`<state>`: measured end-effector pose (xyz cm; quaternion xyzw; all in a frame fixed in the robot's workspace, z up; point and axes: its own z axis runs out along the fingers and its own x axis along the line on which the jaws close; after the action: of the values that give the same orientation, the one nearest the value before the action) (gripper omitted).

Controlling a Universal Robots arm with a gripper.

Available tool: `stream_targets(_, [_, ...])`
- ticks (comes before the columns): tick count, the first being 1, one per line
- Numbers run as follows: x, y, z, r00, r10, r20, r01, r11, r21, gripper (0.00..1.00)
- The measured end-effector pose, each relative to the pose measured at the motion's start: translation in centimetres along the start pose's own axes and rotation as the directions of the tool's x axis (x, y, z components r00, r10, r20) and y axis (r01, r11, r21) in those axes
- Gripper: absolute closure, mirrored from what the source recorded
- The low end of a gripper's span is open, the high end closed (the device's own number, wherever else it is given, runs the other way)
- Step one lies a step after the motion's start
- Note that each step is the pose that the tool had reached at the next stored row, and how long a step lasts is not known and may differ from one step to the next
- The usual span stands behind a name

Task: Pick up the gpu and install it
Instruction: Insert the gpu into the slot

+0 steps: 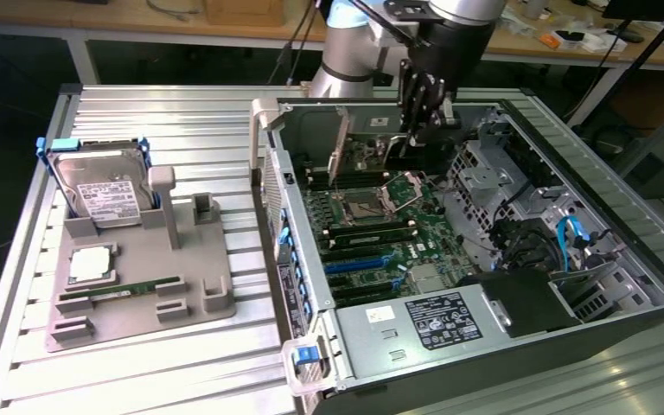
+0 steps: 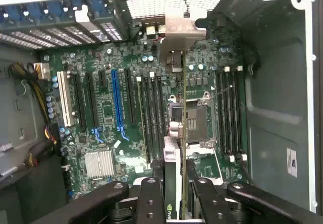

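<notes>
You'll find the gpu [image 1: 407,149] in the upper middle of the exterior view. It hangs upright inside the open computer case [image 1: 609,259], pinched between the fingers of the gripper [image 1: 417,130]. From there it reads as a thin dark slab against the shadows. In the wrist view you look along the same gpu [image 2: 174,183] edge-on: a narrow black card with a green mark. What looks like its silver bracket end points toward the case's rear wall, above the slots and not seated
</notes>
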<state>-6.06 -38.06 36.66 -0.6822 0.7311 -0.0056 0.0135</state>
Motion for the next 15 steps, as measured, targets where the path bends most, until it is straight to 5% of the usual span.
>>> stream_targets(5, [0.0,0.02,0.87,0.9943,-0.107,0.0030,0.107,0.9943,-0.0011,0.73])
stream_targets(15, [2.6,-0.14,1.38,0.9926,-0.121,0.0034,0.121,0.9927,-0.0013,0.73])
